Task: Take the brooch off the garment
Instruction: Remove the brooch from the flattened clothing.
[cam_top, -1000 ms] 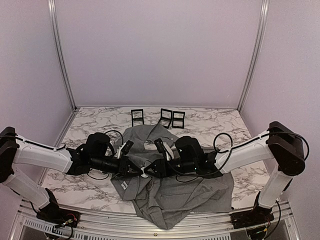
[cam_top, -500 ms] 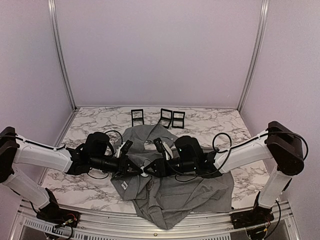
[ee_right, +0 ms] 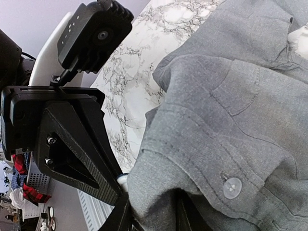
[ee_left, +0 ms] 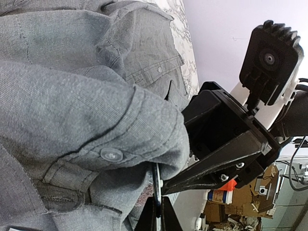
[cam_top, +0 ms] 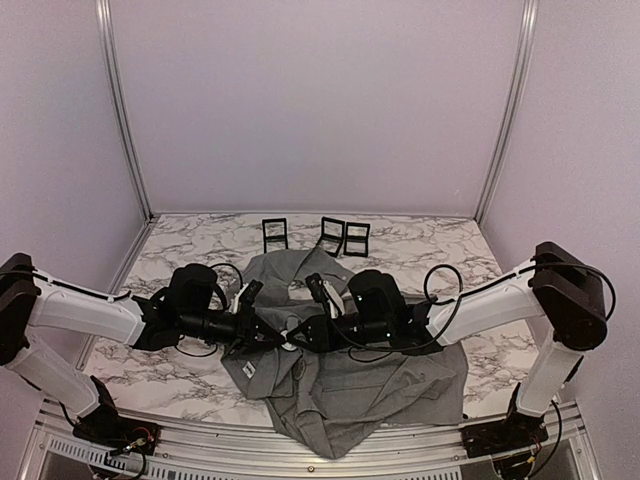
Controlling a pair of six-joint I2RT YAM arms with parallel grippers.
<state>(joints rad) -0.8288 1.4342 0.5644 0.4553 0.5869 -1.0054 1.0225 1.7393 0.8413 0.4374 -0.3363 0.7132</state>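
The grey shirt (cam_top: pixel 350 385) lies crumpled on the marble table (cam_top: pixel 180 250), at the middle of its near edge. Both arms meet low over its buttoned front. The left tool (cam_top: pixel 270 340) has its fingers pressed together at a fold of the placket. The right tool (cam_top: pixel 302 340) faces it, fingers (ee_right: pixel 120 214) on either side of a bunched fold; whether they clamp it I cannot tell. A small pale object (ee_right: pixel 122 179) sits just beside that fold; brooch or not, unclear.
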